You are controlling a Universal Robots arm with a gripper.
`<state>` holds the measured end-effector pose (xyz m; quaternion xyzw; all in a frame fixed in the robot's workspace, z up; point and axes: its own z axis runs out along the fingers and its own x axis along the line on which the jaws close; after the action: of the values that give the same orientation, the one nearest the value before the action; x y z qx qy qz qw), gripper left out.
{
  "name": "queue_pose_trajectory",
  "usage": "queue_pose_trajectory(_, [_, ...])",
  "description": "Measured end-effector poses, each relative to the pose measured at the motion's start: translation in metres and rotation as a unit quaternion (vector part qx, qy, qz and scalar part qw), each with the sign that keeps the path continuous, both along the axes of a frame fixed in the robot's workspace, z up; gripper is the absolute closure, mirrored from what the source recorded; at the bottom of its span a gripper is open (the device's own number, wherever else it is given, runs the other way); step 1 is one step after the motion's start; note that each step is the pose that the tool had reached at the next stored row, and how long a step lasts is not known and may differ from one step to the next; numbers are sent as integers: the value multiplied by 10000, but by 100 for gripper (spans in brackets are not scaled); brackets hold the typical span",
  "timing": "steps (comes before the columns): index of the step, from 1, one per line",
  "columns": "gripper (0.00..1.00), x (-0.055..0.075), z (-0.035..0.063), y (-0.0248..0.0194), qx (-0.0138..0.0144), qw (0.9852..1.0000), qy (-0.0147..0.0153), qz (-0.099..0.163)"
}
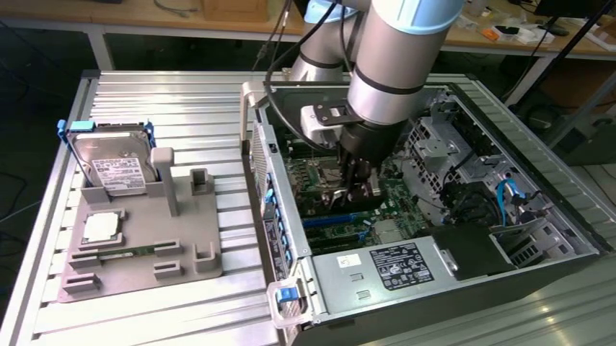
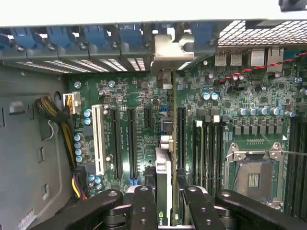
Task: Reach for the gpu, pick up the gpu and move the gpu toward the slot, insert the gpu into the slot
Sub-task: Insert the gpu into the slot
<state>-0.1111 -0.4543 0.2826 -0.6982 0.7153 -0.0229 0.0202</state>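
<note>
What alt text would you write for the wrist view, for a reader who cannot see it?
The end effector grips the gpu edge-on over the green motherboard, its silver bracket at the case's rear slot openings. An empty processor socket lies nearby.

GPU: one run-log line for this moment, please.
arm: inside open case | fingers: shut on gpu | gpu: edge-on over motherboard, bracket toward case rear | seated: cannot tell

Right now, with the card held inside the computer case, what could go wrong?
1. The thin dark graphics card, gripped by the claw, may come down crooked and press on the long black slots beside it.
2. Its silver metal end bracket may catch on the blue plastic clips.
</note>
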Motion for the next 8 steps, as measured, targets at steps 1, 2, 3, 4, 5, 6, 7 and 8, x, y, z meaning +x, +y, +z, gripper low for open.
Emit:
queue_pose_trajectory(1, [73,-7,-2,0,1,10000,0,1])
queue_pose_trajectory(2, [73,-19,-3,0,1,10000,0,1])
queue_pose_trajectory(3, [73,-34,-4,0,1,10000,0,0])
queue_pose_trajectory(4, [73,-43,-5,0,2,10000,0,0])
queue_pose_trajectory(5, [73,-48,-6,1,2,10000,0,0])
queue_pose_trajectory(6, [73,-51,-5,1,1,10000,0,1])
queue_pose_trajectory(7, [73,-51,-5,0,1,10000,0,1])
queue_pose_trajectory(8, [73,-52,-5,0,2,10000,0,1])
